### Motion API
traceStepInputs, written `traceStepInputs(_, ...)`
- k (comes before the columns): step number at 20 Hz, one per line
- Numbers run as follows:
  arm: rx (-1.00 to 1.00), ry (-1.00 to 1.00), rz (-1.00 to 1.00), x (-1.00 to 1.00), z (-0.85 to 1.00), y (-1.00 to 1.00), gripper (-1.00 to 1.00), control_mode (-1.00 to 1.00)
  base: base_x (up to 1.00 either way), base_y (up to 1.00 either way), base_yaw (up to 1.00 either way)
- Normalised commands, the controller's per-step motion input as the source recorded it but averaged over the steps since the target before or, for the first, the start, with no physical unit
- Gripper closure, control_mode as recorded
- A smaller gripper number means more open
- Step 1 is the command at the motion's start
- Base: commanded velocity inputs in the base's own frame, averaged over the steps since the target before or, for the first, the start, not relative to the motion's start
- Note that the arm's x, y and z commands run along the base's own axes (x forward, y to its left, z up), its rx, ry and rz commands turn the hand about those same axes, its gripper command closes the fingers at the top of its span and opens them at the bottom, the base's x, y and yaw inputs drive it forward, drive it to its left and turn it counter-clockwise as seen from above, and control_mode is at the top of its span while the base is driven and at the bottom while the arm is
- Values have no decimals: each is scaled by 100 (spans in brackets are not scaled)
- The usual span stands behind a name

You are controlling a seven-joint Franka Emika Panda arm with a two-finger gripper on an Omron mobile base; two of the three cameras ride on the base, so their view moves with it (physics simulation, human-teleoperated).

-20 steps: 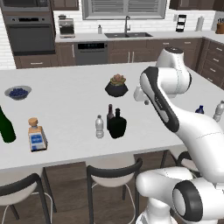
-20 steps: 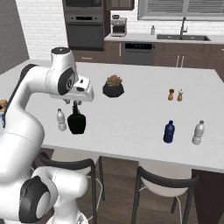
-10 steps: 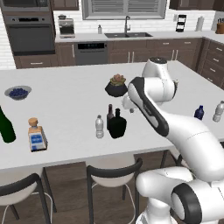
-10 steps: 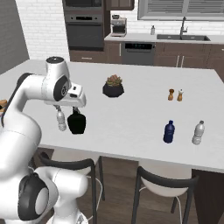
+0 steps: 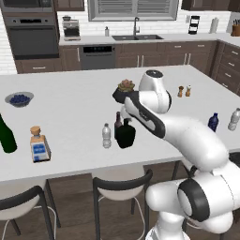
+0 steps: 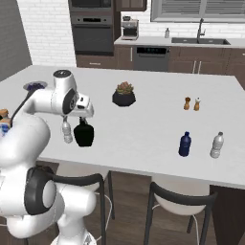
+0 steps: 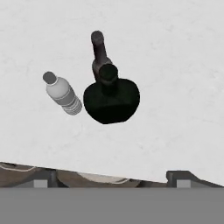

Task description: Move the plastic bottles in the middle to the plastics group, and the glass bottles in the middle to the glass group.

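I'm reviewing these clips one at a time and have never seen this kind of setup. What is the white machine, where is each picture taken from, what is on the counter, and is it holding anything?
It is a white robot arm on a drivable base in a rendered kitchen. Two cameras ride on the base, behind the arm to its left and right; the third sits on the hand and looks down. On the white counter, three bottles stand close together in the middle: a small clear water bottle, a squat black bottle and a slim brown bottle just behind it. To one side stand a green bottle and a blue-labelled bottle; to the other, a dark blue bottle and a clear bottle. The fingers are open above the middle bottles, holding nothing.
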Motion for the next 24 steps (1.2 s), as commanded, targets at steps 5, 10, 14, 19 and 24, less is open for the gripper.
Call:
traceStepInputs(5,0,0,3,81,-41,3,-100,-100,0,0,0)
traceStepInputs(10,0,3,6,28,-28,16,-100,-100,0,0,0)
traceStepInputs(14,0,3,3,11,-10,13,-100,-100,0,0,0)
traceStepInputs(19,0,0,4,42,-35,3,-100,-100,0,0,0)
traceStepInputs(24,0,0,7,17,-28,2,-100,-100,0,0,0)
